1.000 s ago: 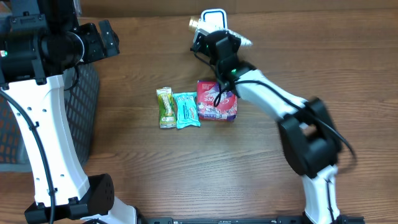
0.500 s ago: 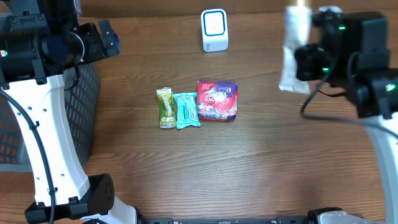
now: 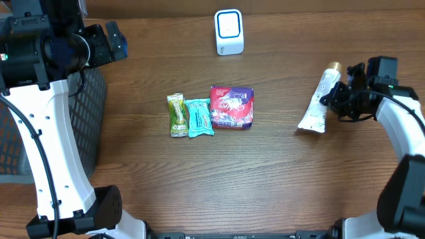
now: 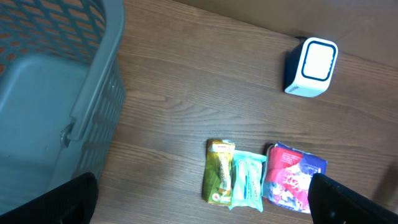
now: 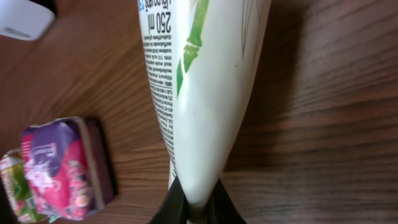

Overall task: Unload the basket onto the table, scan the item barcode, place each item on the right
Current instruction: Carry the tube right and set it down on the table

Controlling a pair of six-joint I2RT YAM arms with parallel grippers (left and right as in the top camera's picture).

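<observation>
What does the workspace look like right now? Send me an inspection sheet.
Surface: wooden table, no spills seen.
Job's things: white tube at the right side; scanner upright at the far edge.
Clutter: green snack, teal bar and pink pack side by side at centre.
Grippers: right gripper shut on the tube; left gripper open, holding nothing.
Cables: black cable along the left arm.
Surroundings: grey basket at the left.

The white squeeze tube with green leaf print point(image 5: 205, 93) runs off the right wrist view's top edge, its finer text too blurred to read, and the grey mesh plastic basket point(image 4: 56, 81) is cropped at left.
</observation>
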